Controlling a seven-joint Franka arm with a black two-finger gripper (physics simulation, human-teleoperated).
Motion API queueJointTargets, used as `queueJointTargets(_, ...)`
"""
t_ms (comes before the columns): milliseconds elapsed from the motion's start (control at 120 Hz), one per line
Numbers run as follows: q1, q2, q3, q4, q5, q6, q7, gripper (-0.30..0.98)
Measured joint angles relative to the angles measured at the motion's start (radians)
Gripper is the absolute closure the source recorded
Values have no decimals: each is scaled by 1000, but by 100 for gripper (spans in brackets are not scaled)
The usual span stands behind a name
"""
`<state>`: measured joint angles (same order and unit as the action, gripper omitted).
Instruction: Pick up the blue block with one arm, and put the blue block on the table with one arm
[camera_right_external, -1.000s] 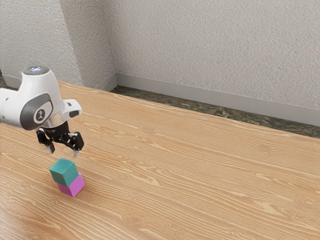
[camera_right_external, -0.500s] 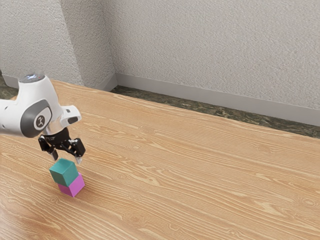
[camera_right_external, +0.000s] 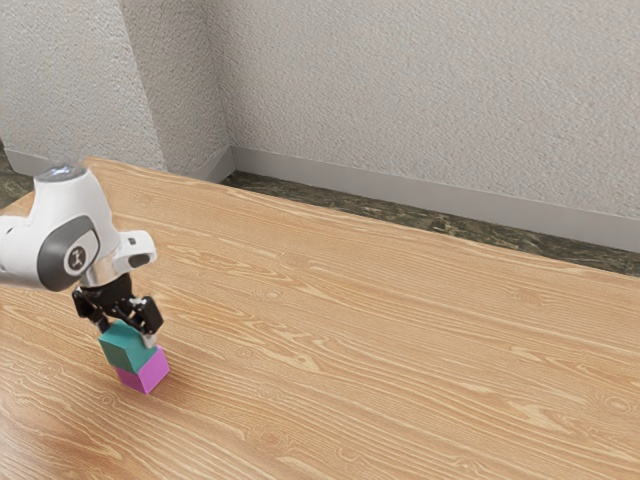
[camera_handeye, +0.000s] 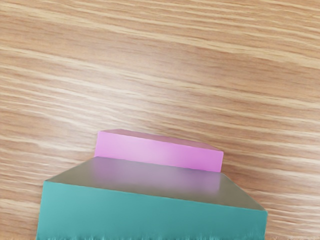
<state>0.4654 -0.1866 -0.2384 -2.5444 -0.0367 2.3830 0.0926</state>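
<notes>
- Blue block (camera_right_external: 124, 349), more teal to the eye: sits atop the magenta block (camera_right_external: 147, 371), raised off the wooden table (camera_right_external: 380, 350). Level, by the look of it.
- Magenta block rests on the table, a part of it jutting out from under the teal one toward the exterior view's right.
- Gripper (camera_right_external: 127, 334): black, right over the stack. Fingers parted, straddling the upper part of the blue block, one to either side; not clenched on it. Far finger's lower end partly hidden.
- Wrist view: teal face nearest the hand; next to it a grey-brown face with a pinkish sheen, then the magenta block, then wood grain.
- Markings: dark oval panel on the white arm (camera_right_external: 70, 215) carries a pale round badge (camera_right_external: 78, 258) with a small dark figure. Too small to read as any brand.
- Surroundings: rough pale wall (camera_right_external: 420, 90), grey baseboard (camera_right_external: 400, 187), dark mottled floor (camera_right_external: 400, 215) beyond the table edge.
</notes>
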Motion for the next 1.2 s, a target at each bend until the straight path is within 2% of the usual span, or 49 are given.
queueJointTargets(300, 8, 29, 1, -11, 0, 26, 29, 1)
queueJointTargets(567, 8, 30, 1, -11, 1, 36, 44, 25)
queueJointTargets(717, 8, 29, -1, -11, 5, 39, 46, 31)
queueJointTargets(958, 1, 26, -2, 44, 20, 38, 40, 34)
queueJointTargets(1042, 8, 94, 3, 141, 25, 37, 44, 33)
queueJointTargets(1200, 50, 332, 8, 324, 29, 34, 62, 33)
